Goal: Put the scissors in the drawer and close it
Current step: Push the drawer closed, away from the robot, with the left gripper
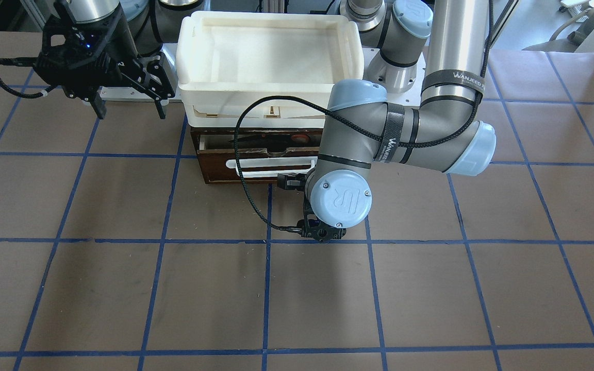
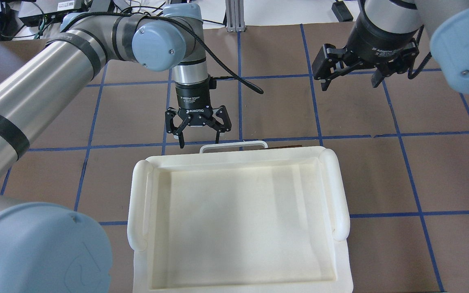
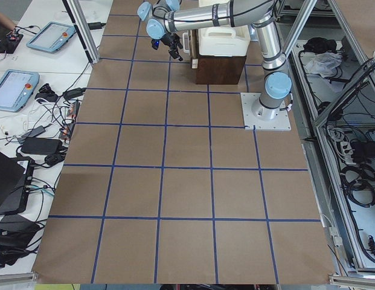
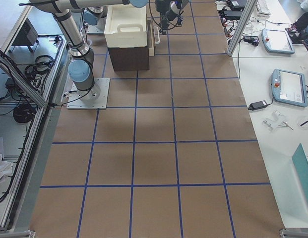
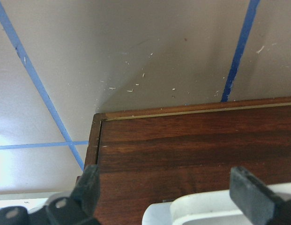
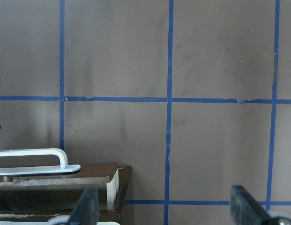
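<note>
The drawer (image 1: 214, 167) is dark brown with a white bar handle (image 1: 268, 165) and stands partly open under a white tray. The scissors (image 1: 261, 140) lie inside it, dark blades to the left and an orange-red loop to the right. My left gripper (image 2: 199, 142) is open and points roughly level at the drawer, just in front of its handle (image 2: 234, 145). In the left wrist view its fingers (image 5: 89, 187) straddle the drawer's brown front (image 5: 182, 150) and handle (image 5: 215, 211). My right gripper (image 2: 349, 86) is open and empty, off to the side of the drawer (image 6: 56, 183), above the table.
A white plastic tray (image 1: 268, 18) sits on top of the brown cabinet (image 3: 220, 69) that holds the drawer. The brown table surface has a blue tape grid. My left arm's wrist and cable hang in front of the drawer's right end in the front view.
</note>
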Action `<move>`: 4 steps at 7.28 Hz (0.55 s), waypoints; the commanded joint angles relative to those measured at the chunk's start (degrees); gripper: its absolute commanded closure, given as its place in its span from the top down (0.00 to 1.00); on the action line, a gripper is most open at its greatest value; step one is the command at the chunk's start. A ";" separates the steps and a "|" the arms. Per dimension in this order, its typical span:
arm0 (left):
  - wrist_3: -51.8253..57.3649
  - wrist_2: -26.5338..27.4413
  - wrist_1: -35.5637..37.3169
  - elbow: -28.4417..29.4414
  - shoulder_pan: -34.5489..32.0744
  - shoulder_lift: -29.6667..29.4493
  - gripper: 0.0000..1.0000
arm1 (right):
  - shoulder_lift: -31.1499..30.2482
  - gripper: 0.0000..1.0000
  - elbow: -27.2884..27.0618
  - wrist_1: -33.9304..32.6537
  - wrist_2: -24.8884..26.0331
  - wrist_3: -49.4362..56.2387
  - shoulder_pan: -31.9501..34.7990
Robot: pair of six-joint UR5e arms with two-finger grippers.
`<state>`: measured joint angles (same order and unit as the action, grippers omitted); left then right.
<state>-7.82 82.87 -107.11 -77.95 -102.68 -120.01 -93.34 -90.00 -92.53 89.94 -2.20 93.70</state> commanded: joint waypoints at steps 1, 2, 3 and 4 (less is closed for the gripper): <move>-0.09 -0.16 -0.03 -1.50 -0.06 -0.48 1.00 | 0.00 1.00 0.00 0.07 0.06 0.00 -0.01; -0.09 -0.16 -0.03 -1.50 -0.50 -0.57 1.00 | 0.00 1.00 0.00 0.07 0.06 0.00 -0.01; -0.09 -0.25 -0.20 -1.50 -1.46 -0.05 1.00 | 0.00 1.00 0.00 0.16 -0.03 0.00 -0.01; -0.09 -0.34 -1.77 -1.59 -1.99 0.39 1.00 | 0.00 1.00 0.00 0.16 0.06 0.00 -0.01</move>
<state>-7.91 82.63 -107.67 -79.44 -103.91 -120.09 -93.34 -90.00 -92.41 89.96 -2.20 93.69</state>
